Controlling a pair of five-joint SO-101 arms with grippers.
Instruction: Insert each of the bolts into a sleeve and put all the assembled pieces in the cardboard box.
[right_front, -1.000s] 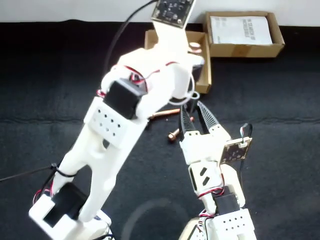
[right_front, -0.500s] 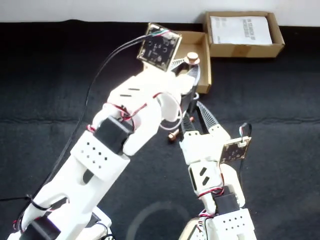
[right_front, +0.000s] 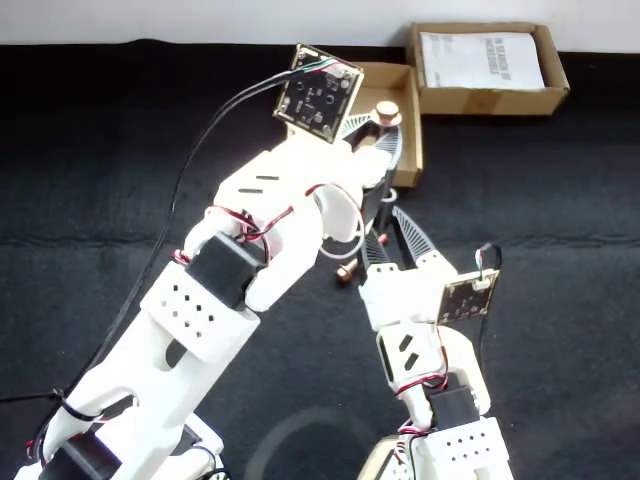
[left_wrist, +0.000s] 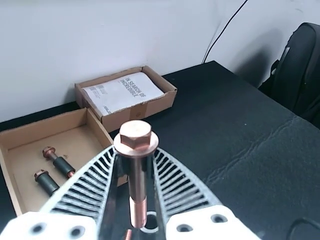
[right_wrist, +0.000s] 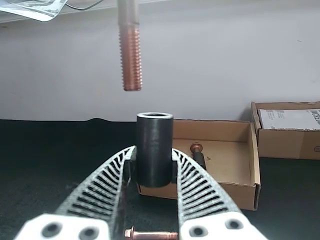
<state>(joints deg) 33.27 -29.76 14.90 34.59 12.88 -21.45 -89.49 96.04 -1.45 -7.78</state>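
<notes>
A loose bolt (right_wrist: 150, 234) lies on the bench (right_front: 100, 200) just beside the right gripper (right_wrist: 154, 152), which pinches a black sleeve (right_wrist: 154, 135) upright, bore open. Over the past second the left arm (right_front: 260, 250) has pulled its wrist back. Its left gripper (left_wrist: 136, 152) clamps a copper bolt (left_wrist: 136, 175), hex head up, threads down, hanging above the sleeve without touching. Behind, the cardboard box (left_wrist: 15, 170) holds two assembled pieces (left_wrist: 59, 161).

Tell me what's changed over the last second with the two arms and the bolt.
The left arm pulled its wrist back from the table's far edge, carrying the bolt in the left gripper; the bolt now hangs above the sleeve. Nothing was grabbed or released. The right gripper kept its hold on the sleeve, and the loose bolt stayed put.
</notes>
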